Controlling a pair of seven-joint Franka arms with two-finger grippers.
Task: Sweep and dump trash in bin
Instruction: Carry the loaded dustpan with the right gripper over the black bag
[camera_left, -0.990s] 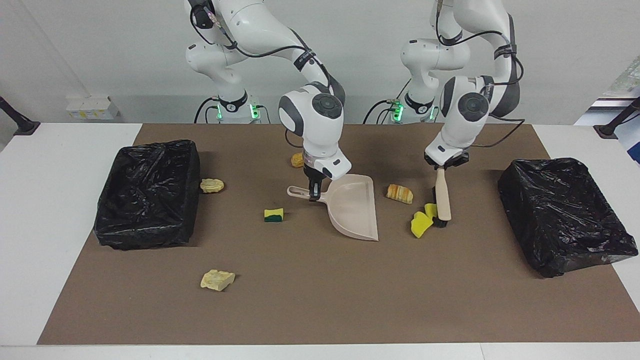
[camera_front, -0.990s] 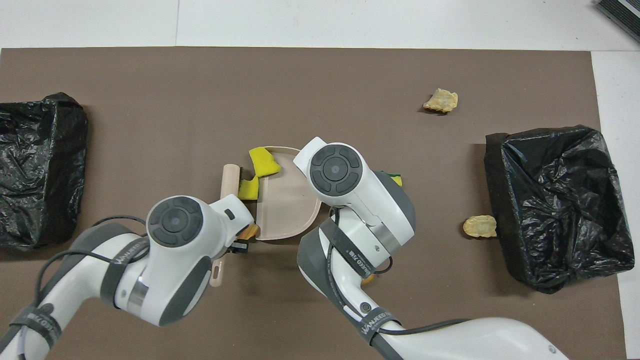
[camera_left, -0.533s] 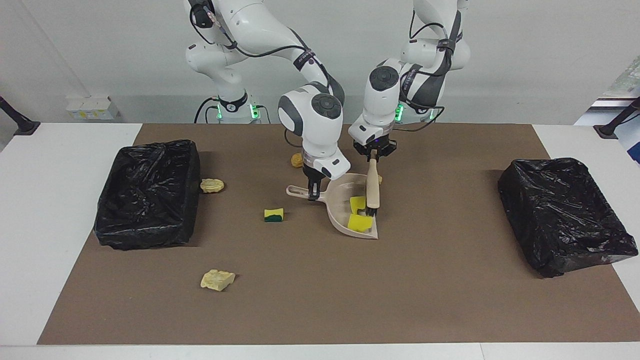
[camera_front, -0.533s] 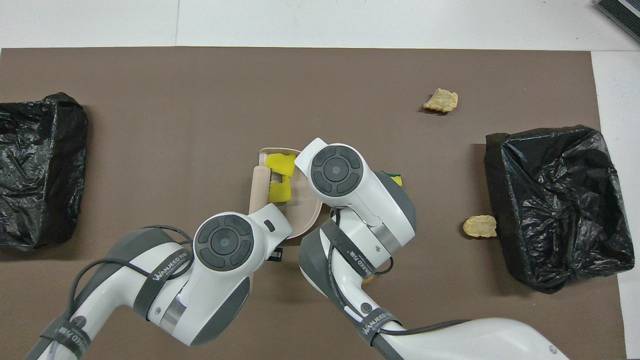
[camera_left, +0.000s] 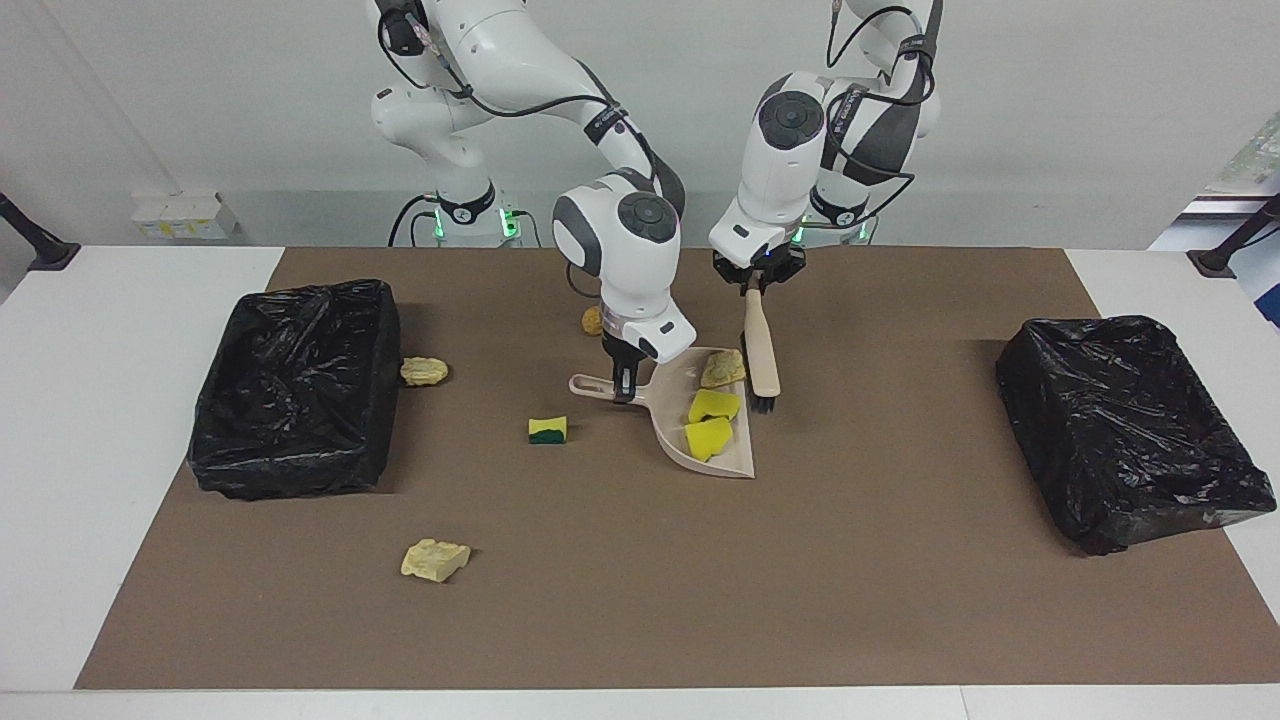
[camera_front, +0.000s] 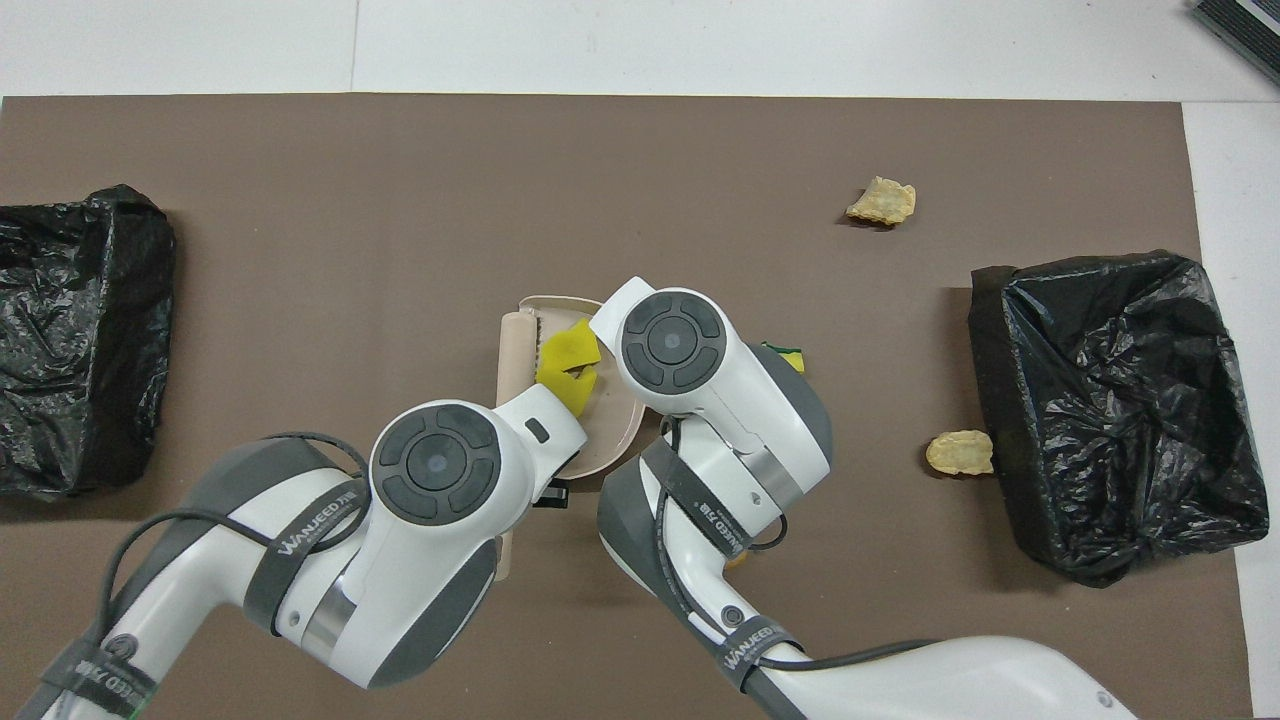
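The dustpan (camera_left: 708, 425) is sitting near the middle of the mat (camera_left: 640, 600), with two sponge pieces (camera_left: 711, 422) and a crumbly chunk (camera_left: 722, 369) lying in it, the chunk nearer to the robots. The brush (camera_left: 761, 348) is hanging just beside the dustpan, toward the left arm's end. A two-layer sponge (camera_left: 547, 429) is lying beside the dustpan toward the right arm's end. One bin (camera_left: 296, 385) is standing at the right arm's end, with a roll (camera_left: 424, 371) lying just beside it; another bin (camera_left: 1130, 430) is standing at the left arm's end. A chunk (camera_left: 435, 559) is lying farther from the robots than the two-layer sponge. A small roll (camera_left: 593, 320) is lying nearer to the robots than the dustpan.
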